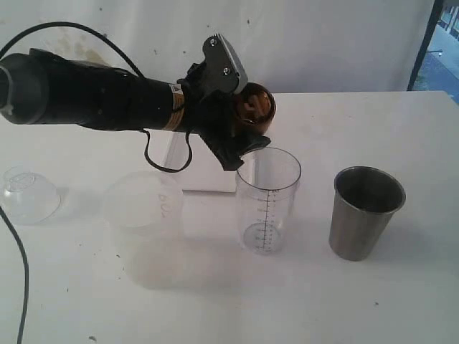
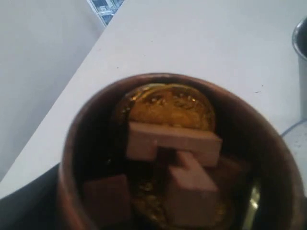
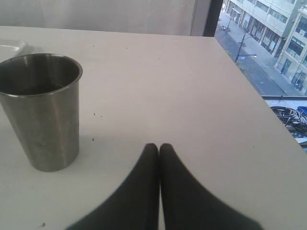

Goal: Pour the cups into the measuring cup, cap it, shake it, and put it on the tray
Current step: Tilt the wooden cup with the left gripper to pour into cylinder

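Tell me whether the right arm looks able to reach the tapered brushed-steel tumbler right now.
Probably yes: only bare white table lies between the right tool and the tapered brushed-steel tumbler, though the shut tool must open first.

Bright soft daylight, pale shadows on the white bench (image 1: 215, 308), wooden cup (image 2: 268, 158) blurred at close range in the left wrist view

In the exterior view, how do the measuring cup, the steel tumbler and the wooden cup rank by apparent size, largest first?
1. measuring cup and steel tumbler: nearly alike, so unranked.
2. wooden cup: smallest, though raised and partly hidden.
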Controlling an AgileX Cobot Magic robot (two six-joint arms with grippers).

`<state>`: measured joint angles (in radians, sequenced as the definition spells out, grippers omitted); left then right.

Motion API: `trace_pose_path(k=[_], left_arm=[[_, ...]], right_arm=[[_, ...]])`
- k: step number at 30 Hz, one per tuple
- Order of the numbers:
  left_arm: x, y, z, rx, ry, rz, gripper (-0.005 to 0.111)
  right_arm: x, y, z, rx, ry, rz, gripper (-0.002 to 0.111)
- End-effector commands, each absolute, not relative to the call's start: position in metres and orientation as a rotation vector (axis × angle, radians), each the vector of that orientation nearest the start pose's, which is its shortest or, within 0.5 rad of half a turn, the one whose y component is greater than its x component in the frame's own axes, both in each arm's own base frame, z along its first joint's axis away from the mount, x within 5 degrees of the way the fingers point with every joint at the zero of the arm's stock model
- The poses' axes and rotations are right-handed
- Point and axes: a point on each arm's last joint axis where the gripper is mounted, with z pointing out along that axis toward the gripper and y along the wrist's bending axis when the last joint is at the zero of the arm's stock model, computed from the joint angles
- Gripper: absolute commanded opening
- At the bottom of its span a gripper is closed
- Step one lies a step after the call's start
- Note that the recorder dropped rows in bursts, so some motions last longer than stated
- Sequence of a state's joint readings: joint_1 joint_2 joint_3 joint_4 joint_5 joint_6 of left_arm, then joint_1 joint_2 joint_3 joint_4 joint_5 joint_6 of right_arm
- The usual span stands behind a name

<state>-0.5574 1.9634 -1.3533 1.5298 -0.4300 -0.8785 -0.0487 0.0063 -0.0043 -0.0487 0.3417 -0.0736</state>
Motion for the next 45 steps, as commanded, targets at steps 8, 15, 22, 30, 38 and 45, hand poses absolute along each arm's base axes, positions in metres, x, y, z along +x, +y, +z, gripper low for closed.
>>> trace_pose_path(k=[8,15,22,30,38,45], left_arm=[[0.355,-0.267,0.234,1.373,1.486,-0.365,0.000],[0.352,-0.265,0.247,1.381,1.437,-0.338,0.000],[0.346,-0.261,0.269,1.377,1.385,-0.316,0.000],[0.343,-0.260,0.264,1.486,1.357,-0.270,0.000],[0.343,-0.260,0.263,1.539,1.315,-0.225,0.000],[0.341,-0.261,0.263,1.558,1.292,-0.235,0.000]], right_arm=[[0.054,-0.004,0.183,-0.057,1.820,-0.134,0.000],[0.054,-0.004,0.183,-0.057,1.820,-0.134,0.000],[0.054,-0.004,0.183,-0.057,1.820,-0.134,0.000],[0.054,-0.004,0.183,-0.057,1.820,-0.134,0.000],[0.054,-0.004,0.183,-0.057,1.820,-0.134,0.000],[0.054,-0.004,0.183,-0.057,1.820,-0.134,0.000]])
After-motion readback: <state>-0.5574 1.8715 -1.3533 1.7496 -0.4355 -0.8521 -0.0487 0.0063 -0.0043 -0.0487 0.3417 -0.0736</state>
